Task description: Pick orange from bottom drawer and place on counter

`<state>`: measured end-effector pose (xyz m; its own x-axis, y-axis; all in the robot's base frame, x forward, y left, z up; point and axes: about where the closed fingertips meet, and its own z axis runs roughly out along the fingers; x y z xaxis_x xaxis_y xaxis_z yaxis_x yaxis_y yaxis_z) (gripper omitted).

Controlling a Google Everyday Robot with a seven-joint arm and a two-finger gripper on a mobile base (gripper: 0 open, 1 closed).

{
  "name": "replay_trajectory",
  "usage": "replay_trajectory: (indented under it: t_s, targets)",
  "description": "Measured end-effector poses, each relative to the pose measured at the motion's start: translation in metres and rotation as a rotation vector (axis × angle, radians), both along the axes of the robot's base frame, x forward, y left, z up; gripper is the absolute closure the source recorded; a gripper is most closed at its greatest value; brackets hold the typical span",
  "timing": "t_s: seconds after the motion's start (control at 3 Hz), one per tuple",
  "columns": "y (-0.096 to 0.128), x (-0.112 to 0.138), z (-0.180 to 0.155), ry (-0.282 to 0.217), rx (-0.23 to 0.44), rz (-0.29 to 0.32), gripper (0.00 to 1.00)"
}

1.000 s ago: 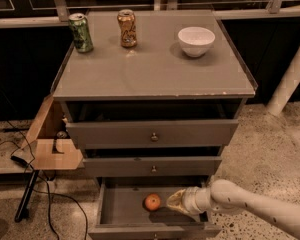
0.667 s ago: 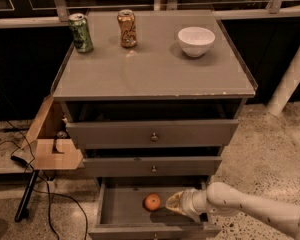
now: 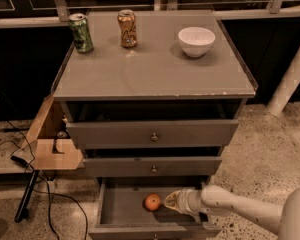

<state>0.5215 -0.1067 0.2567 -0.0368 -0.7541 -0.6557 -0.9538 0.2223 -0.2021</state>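
Speckled floor (image 3: 270, 149) surrounds a grey three-drawer cabinet (image 3: 190, 133), whose flat grey counter (image 3: 155, 69) carries a green can (image 3: 81, 32), a bronze can (image 3: 126, 28) and a white bowl (image 3: 196, 41). The cabinet's bottom drawer (image 3: 125, 211) is pulled out, and the small round orange (image 3: 152, 202) lies inside it. The pale gripper (image 3: 169, 200) reaches into that drawer just right of the fruit; it is half open, but I cannot tell whether it is opening or closing.

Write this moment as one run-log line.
phase: reach | gripper: inside bottom drawer, beside orange | counter: no orange yet
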Motion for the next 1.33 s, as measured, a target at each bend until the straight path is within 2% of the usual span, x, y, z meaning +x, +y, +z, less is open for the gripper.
replay_trajectory:
  t_s: [0.33,0.67,1.33]
  targets:
    - [0.0,0.012,-0.011,-0.034,-0.001,0.003,0.28]
    - [0.0,0.022,-0.024,-0.042,-0.004,0.004,0.22]
    - [0.006,0.041,-0.056,-0.031,0.028,-0.003,0.24]
